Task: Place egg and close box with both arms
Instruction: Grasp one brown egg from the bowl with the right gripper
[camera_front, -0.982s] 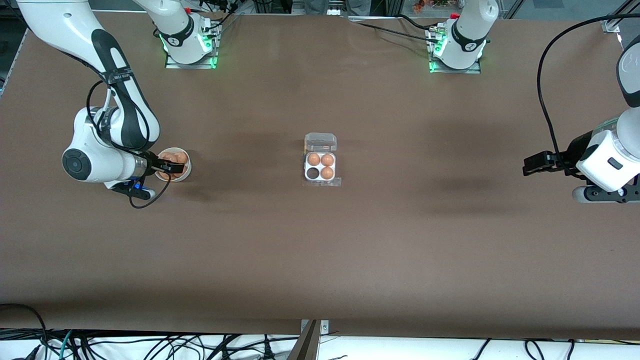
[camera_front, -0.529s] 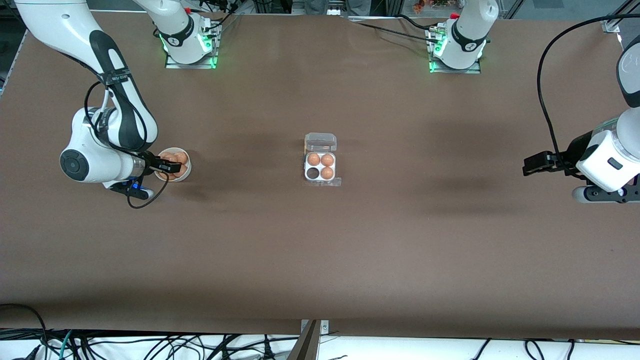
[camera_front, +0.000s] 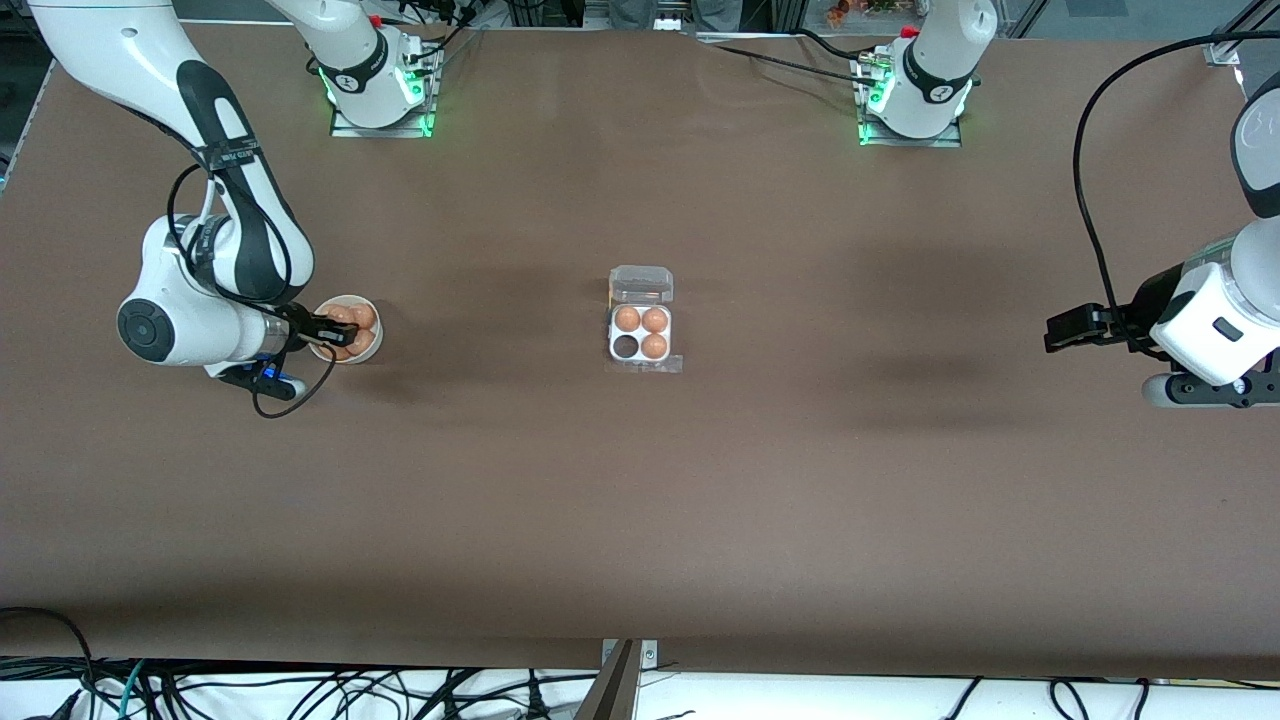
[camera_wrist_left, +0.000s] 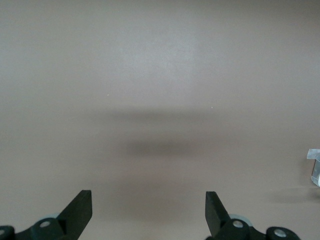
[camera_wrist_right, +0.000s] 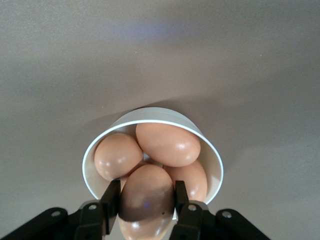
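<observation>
Since the earlier front views the right arm has stayed at the bowl at its end of the tabletop, and the fingers of the right gripper have come together on the egg. In the right wrist view the two black fingers press on either side of that egg, which sits high in the bowl against three more brown eggs. The left arm has not moved.

The box stands in the middle of the tabletop, well apart from the bowl. Its clear lid lies open, hinged on the edge farther from the front camera than the white tray. Three cells hold eggs; the dark cell nearest the front camera, on the bowl's side of the box, is empty.

The left gripper waits over bare tabletop, well away from the box on the side away from the bowl, its fingers wide apart and holding nothing.

The risks lie in the lift, I judge. The egg is smooth and rounded, so a grip off its widest part could let it slide out. The neighbouring eggs crowd it, and may be dragged or rolled as it rises. The bowl looks light and could shift or tip if a finger catches its rim. Squeezing harder could crack the shell.
</observation>
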